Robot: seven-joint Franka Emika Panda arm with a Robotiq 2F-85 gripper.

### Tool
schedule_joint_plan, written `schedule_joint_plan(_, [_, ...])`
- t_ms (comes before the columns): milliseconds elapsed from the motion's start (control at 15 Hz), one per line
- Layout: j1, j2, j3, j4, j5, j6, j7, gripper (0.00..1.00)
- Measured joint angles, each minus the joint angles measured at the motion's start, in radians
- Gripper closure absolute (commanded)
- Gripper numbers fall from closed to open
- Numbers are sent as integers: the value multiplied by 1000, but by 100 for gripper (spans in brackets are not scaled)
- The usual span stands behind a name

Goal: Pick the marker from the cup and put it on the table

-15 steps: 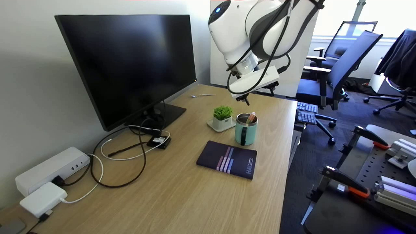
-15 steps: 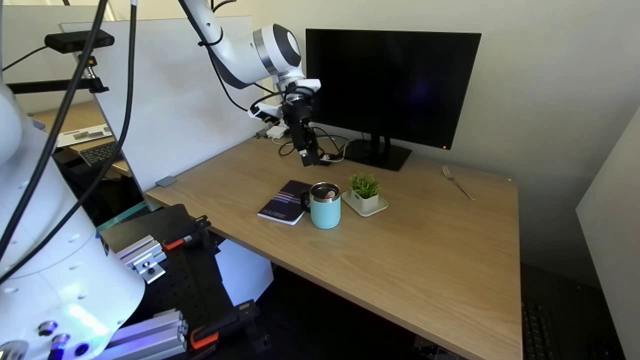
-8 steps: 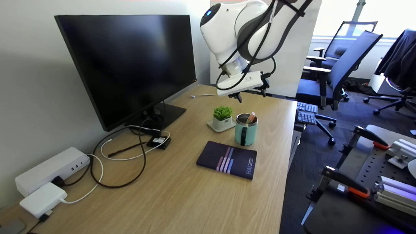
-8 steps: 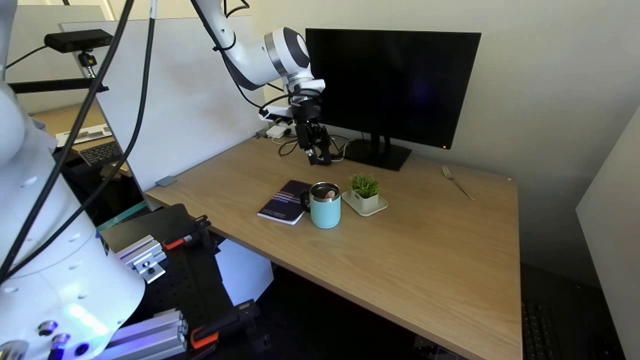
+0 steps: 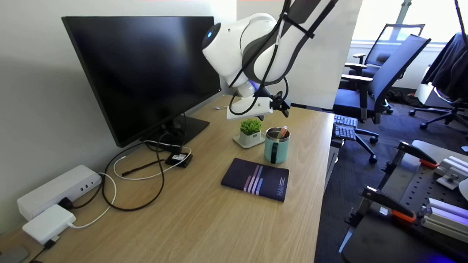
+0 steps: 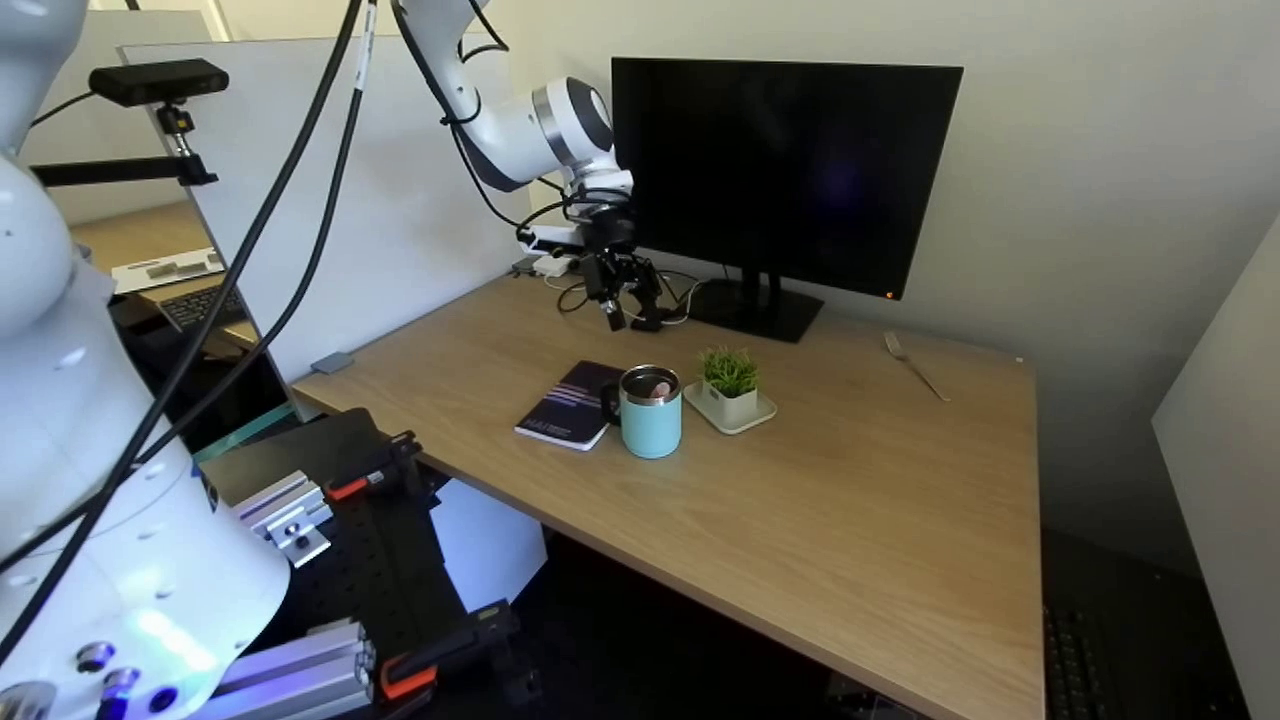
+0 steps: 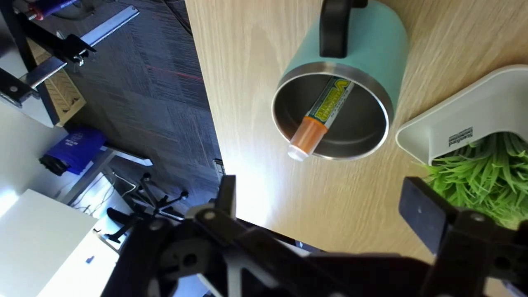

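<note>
One marker (image 7: 319,117) leans inside one cup (image 7: 378,51), its orange end poking out, on the table (image 7: 247,62) (one potted plant (image 7: 486,177) and one notebook (image 5: 255,179) sit nearby); my one gripper (image 7: 326,205) hangs above, two fingers (image 7: 420,214) spread wide.

Opens, in an exterior view, onto blue office chairs (image 5: 395,71) on dark carpet (image 5: 395,135) — with a bright window (image 5: 435,16) behind — and ends leftward at a pale grey wall (image 5: 44,109).
</note>
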State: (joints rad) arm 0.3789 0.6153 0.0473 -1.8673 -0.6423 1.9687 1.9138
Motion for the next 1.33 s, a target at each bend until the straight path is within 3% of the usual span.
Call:
schedule_joint_plan(533, [16,57,-6,54,12,-104,104,0])
schedule_joint_plan(1333, [25,90,-32,56,36,-112,146,0])
